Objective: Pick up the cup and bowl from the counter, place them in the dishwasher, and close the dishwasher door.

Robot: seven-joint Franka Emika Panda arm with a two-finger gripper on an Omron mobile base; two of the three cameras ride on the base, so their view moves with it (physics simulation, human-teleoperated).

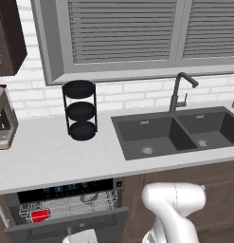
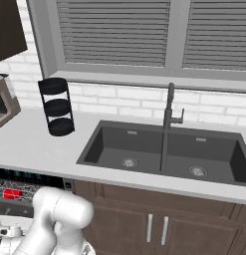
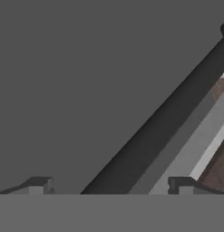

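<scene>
The dishwasher (image 1: 66, 209) is seen under the counter (image 1: 52, 156), left of the sink (image 1: 175, 133), with its door (image 1: 66, 228) partly open. A black control strip with teal lights runs along its top, and a grey wire rack (image 1: 71, 206) is seen behind the dark grey, flat door panel. The cup (image 1: 40, 216), red and tapered, lies in the rack at its left end; in the right base view it shows as a red patch (image 2: 12, 194) among the wires. A rounded grey shape, perhaps the bowl, is glimpsed further back in the rack, but it cannot be told for certain.

The counter is a smooth, pale grey slab. The sink is a dark, matte double basin, with a slim dark tap (image 1: 180, 92) arching behind it. Left of the sink, a black three-tier rack of round trays (image 1: 80, 110) stands on the counter against the white brick wall.

In the hand view, the gripper (image 3: 109, 186) is spread wide, with nothing between its dark, blocky fingertips (image 3: 38, 185). The flat grey door panel (image 3: 77, 90) lies close ahead of it, edged by a darker bar (image 3: 158, 122)
</scene>
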